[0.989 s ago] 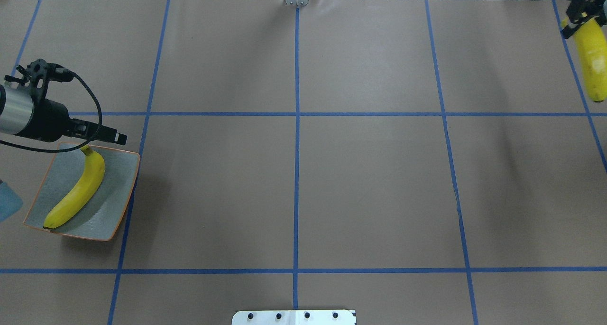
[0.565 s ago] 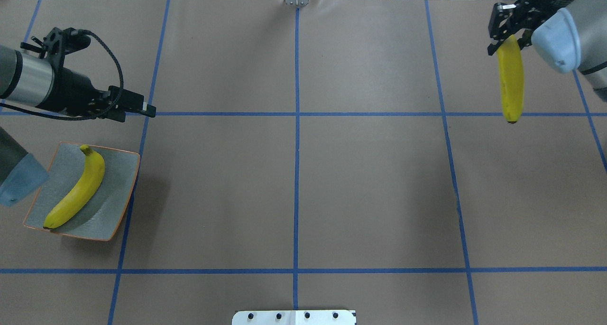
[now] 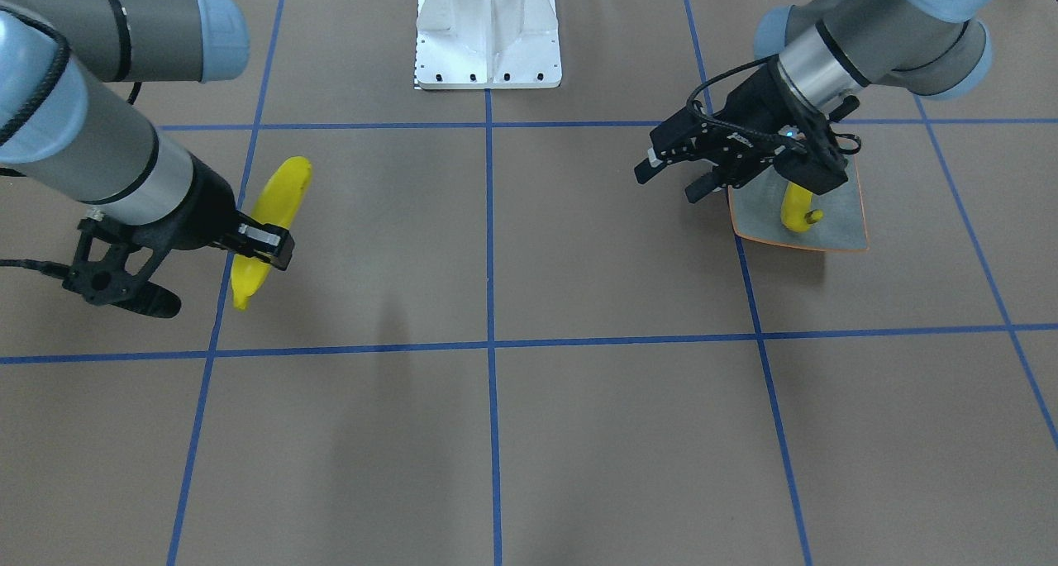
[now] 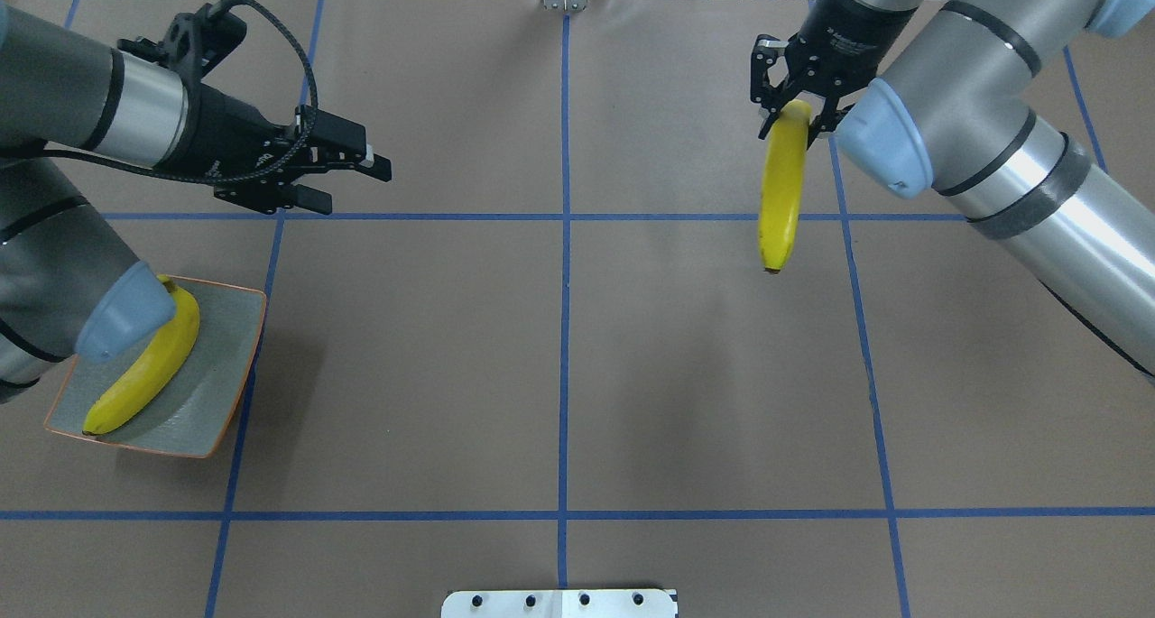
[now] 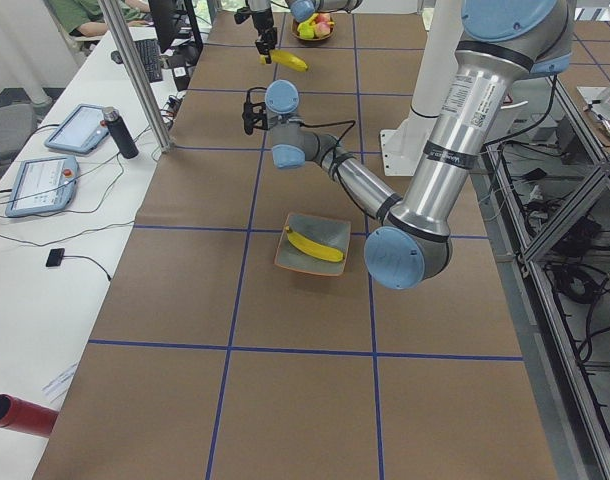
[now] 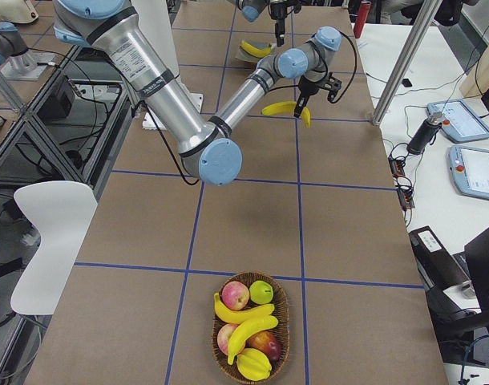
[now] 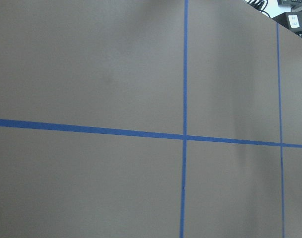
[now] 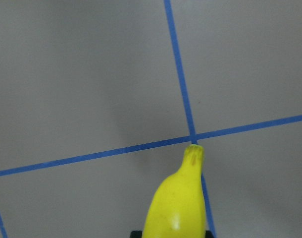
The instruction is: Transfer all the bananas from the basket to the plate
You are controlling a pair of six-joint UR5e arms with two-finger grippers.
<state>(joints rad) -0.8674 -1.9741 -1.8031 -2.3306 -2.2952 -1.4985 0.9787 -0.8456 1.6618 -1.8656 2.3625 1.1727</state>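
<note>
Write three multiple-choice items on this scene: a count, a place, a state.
1. How many bananas lie on the plate?
A. none
B. one
C. three

2. Where is the banana in the right gripper?
A. hanging above the table
B. lying on the plate
C. lying flat on the table

3. How is the left gripper?
A. shut on a banana
B. shut on the plate's rim
C. open and empty

1 B: a single banana lies across it.
2 A: it dangles from the shut gripper, clear of the table.
3 C: its jaws stand apart with nothing between.
</note>
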